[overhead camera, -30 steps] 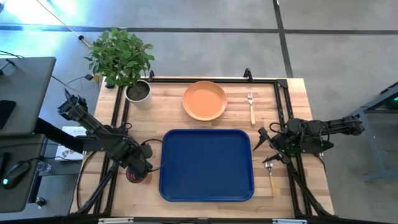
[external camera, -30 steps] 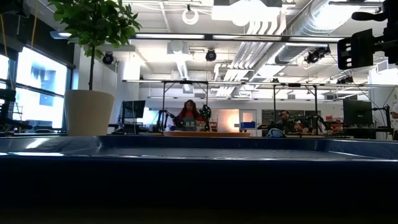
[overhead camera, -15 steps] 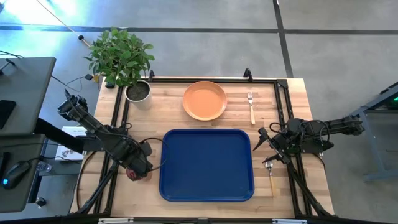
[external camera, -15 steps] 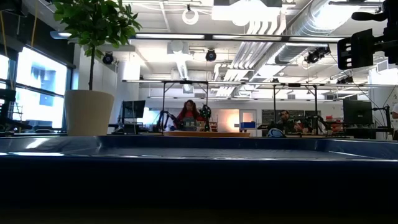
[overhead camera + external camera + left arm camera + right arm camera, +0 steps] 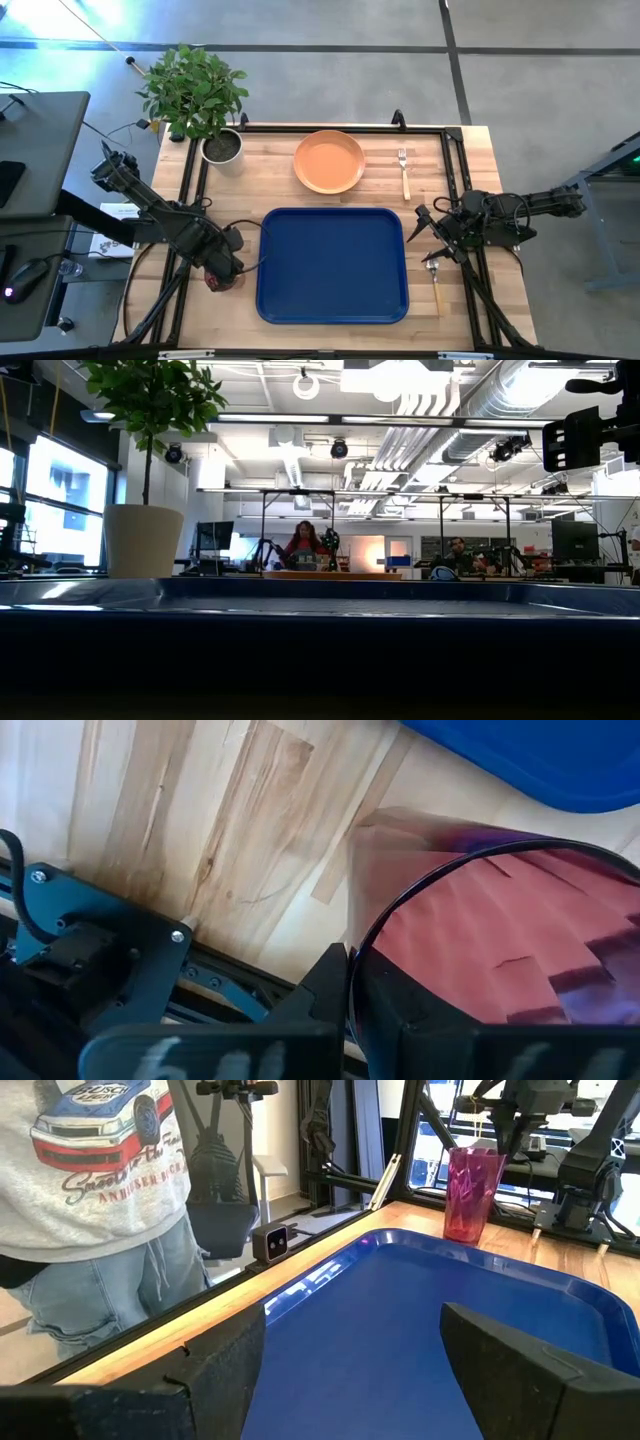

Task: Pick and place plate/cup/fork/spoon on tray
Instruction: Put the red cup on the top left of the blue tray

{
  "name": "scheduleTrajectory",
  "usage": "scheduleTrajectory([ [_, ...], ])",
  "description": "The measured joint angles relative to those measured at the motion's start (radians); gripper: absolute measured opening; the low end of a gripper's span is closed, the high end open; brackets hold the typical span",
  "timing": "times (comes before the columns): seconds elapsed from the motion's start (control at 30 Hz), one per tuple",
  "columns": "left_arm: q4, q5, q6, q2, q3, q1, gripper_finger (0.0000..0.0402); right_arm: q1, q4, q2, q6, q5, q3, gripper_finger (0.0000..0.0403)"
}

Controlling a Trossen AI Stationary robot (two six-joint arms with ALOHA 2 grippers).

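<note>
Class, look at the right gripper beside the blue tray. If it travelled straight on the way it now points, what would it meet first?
Probably the cup: the right gripper points across the tray, open, towards the cup at the left gripper on the far side. It should pass above the tray's rim, so the cup comes first.

Glossy blue tray (image 5: 333, 265), translucent cup (image 5: 474, 1193), wood-grain table (image 5: 270, 175)

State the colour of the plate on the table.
The plate is orange, seen best in the high view.
</note>
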Motion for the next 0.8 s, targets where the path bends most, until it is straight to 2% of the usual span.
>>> scheduleTrajectory([
  [0.27,0.0,-0.036,-0.065,-0.085,0.0,0.0,0.0003,0.0,0.0,0.0,0.0,0.0,0.0,0.0293],
  [0.53,0.001,-0.073,-0.066,-0.159,0.0,0.012,0.0002,0.0,0.0,0.0,0.0,0.0,0.0,0.0293],
  [0.8,0.015,-0.175,-0.006,-0.221,0.0,0.069,0.0001,0.0,0.0,0.0,0.0,0.0,0.0,0.0293],
])
